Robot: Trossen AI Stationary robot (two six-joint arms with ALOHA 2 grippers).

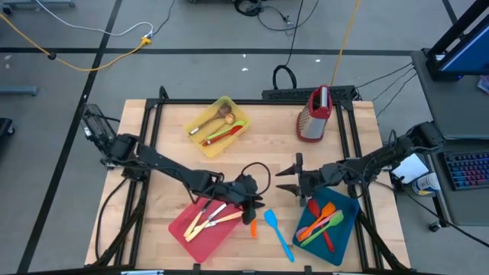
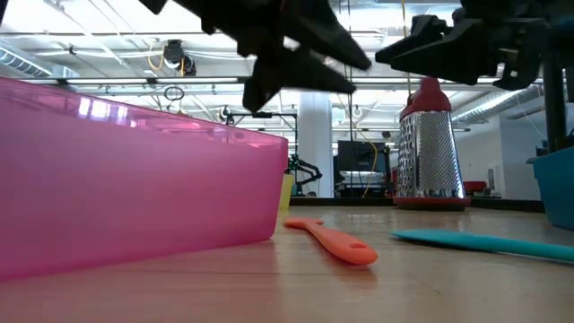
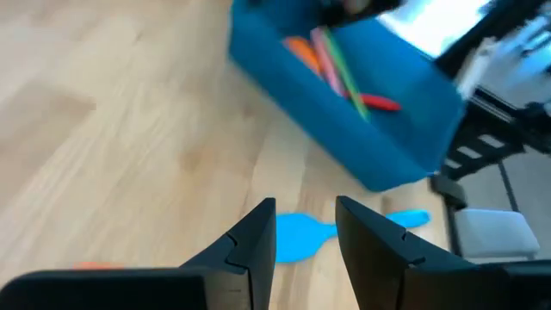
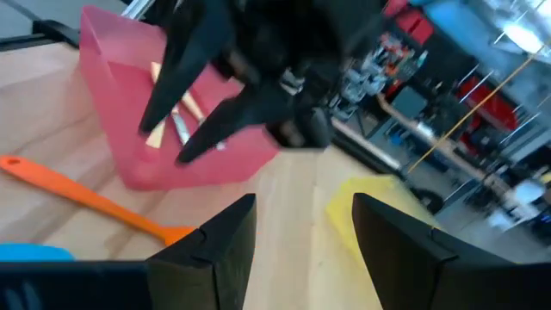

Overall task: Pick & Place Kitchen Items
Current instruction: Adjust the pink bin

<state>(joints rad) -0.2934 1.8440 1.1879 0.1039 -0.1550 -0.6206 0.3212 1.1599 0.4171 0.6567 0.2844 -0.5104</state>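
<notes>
My left gripper (image 1: pixel 254 208) hovers open above the right edge of the pink tray (image 1: pixel 200 228), which holds pale and wooden utensils (image 1: pixel 208 219). Past its fingers (image 3: pixel 258 237) a blue spatula (image 3: pixel 297 236) lies flat on the wood, and nothing is between them. An orange utensil (image 2: pixel 334 240) lies on the table between the pink tray and the blue spatula (image 1: pixel 279 234). My right gripper (image 1: pixel 284 182) hangs open in the air left of the blue tray (image 1: pixel 345 229), which holds orange, green and red utensils (image 1: pixel 322 224); it faces my left gripper.
A yellow tray (image 1: pixel 221 107) at the far middle holds a wooden spoon, a red utensil and a green one. A metal grater with a red top (image 1: pixel 314 114) stands at the far right. Bare wood lies between the trays and along the near edge.
</notes>
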